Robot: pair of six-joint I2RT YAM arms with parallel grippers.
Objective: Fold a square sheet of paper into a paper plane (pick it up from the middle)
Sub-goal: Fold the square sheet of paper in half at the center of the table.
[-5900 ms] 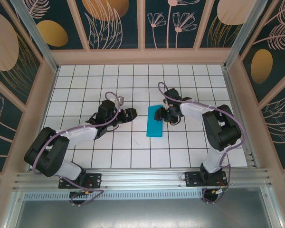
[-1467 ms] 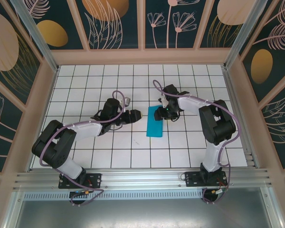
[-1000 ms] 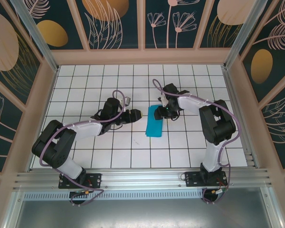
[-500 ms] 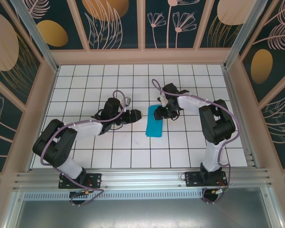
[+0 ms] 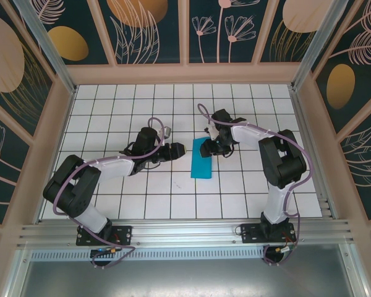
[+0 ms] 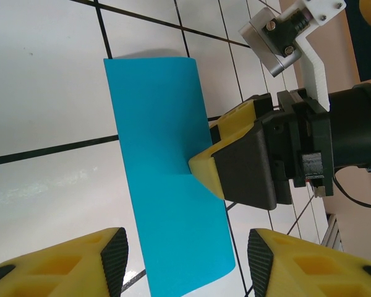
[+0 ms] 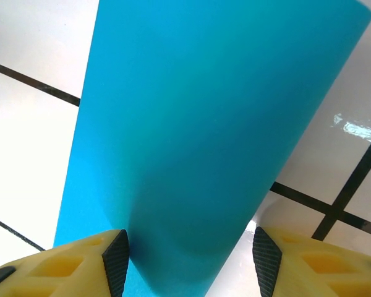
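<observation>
The square sheet of paper (image 5: 201, 159) is bright cyan-blue and lies on the white tiled floor, folded into a narrow upright rectangle with a curled fold. The paper plane is out of view. My left gripper (image 5: 180, 149) hovers low just left of the sheet, open, with the sheet (image 6: 167, 167) ahead between its yellow fingers (image 6: 114, 260). My right gripper (image 5: 209, 146) is open at the sheet's upper right edge. One of its yellow fingertips (image 6: 205, 168) rests on that edge. In the right wrist view the sheet (image 7: 204, 124) runs down between the right gripper's (image 7: 191, 263) spread jaws.
Wooden frame walls (image 5: 185, 73) with dark painted panels enclose the tiled floor (image 5: 111, 99). An aluminium rail (image 5: 185, 232) holding both arm bases runs along the near edge. Bare tiles surround the sheet on all sides.
Since several seconds ago my left gripper has come closer to the sheet and my right wrist has turned at its upper edge. Over the last second nothing visibly moves.
</observation>
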